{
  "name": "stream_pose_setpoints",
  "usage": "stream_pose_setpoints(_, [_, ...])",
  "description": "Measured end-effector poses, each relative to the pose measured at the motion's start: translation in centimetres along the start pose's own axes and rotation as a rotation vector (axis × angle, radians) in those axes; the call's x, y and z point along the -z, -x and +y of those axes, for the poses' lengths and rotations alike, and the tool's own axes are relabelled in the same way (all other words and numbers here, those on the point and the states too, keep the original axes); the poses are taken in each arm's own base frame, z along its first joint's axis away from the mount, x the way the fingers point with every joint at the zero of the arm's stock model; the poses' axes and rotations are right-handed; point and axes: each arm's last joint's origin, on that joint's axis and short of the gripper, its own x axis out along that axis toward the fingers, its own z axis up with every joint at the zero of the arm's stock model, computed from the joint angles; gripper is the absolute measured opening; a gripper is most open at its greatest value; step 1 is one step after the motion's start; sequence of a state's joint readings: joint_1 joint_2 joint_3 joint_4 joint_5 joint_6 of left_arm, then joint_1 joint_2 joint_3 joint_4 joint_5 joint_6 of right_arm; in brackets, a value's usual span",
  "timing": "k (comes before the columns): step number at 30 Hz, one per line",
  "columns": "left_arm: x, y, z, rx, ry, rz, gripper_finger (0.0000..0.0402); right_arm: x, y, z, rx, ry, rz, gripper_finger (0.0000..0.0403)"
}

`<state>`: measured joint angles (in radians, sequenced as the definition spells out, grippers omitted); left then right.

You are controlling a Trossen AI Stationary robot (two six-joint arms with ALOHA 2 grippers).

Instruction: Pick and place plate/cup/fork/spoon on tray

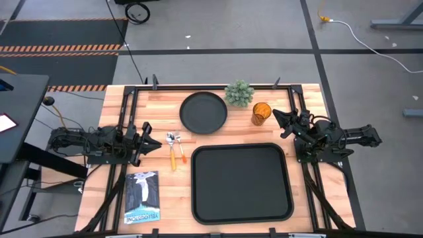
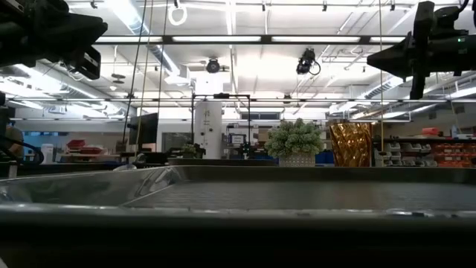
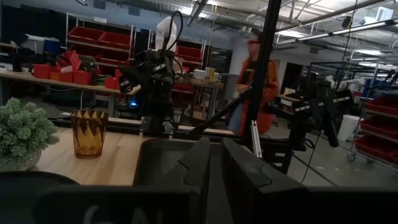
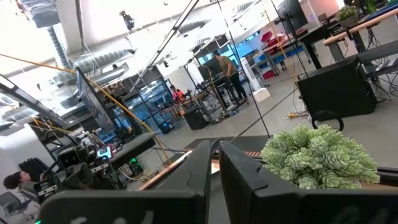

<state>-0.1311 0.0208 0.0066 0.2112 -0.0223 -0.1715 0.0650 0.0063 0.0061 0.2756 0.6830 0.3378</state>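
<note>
While the large black rectangular tray [image 1: 242, 183] with rounded corners lay bare at six o'clock on the wooden counter [image 1: 305, 96], none of the four items had been placed, so the task stood at its very first step. The round matte black plate [image 1: 203, 112] sat at twelve o'clock, just beyond the tray's far rim. The small translucent amber tumbler [image 1: 261, 114] stood at about one o'clock, beside a green spiky plant ball [image 1: 239, 93]. At nine o'clock of the tray, the small spoon [image 1: 172, 149] with a silver bowl and orange handle and the fork [image 1: 181, 150] with a red-orange handle lay close side by side, apart from the tray.

The right gripper [image 1: 278, 120] hovered clear of the counter, just at three o'clock of the tumbler, its jaws closed on nothing. The left gripper [image 1: 151, 141] waited just at nine o'clock of the cutlery, jaws likewise shut and empty.

Judging by that position, the cup looked like the likely first pick. The next move would call for the right jaws to part, descend around the tumbler's wall, close, lift and carry it toward six o'clock over the tray's rim, avoiding the plant ball nearby.
</note>
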Motion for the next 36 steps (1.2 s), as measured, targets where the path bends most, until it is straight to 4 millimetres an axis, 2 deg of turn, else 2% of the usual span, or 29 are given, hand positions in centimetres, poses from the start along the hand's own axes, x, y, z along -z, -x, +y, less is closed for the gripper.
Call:
stream_pose_setpoints(13, [0.0, 0.0, 0.0, 0.001, 0.019, 0.000, 0.0048, 0.0, 0.0, 0.0, 0.000, 0.000, 0.000, 0.0039])
stream_pose_setpoints(19, [-0.4, 0.0, 0.0, -0.005, 0.334, -0.050, 0.0048, 0.0, 0.0, 0.0, 0.000, -0.003, -0.004, 0.0039])
stream_pose_setpoints(26, [-0.9, 0.0, 0.1, -0.044, 0.250, -0.112, 0.0048, -0.6, 0.0, 0.2, -0.023, -0.109, -0.052, 0.0039])
stream_pose_setpoints(29, [-1.1, 0.1, 0.3, -0.134, 0.223, -0.150, 0.0048, -0.6, 0.0, 0.2, -0.024, -0.124, -0.051, 0.0039])
stream_pose_setpoints(32, [-1.2, 0.0, 0.8, -0.329, 0.201, -0.204, 0.0048, -0.6, -0.1, 0.3, -0.024, -0.119, -0.049, 0.0039])
stream_pose_setpoints(36, [-0.6, -0.6, 1.3, -0.481, 0.155, -0.154, 0.0048, -0.6, -0.3, 0.6, -0.098, -0.080, -0.042, 0.0039])
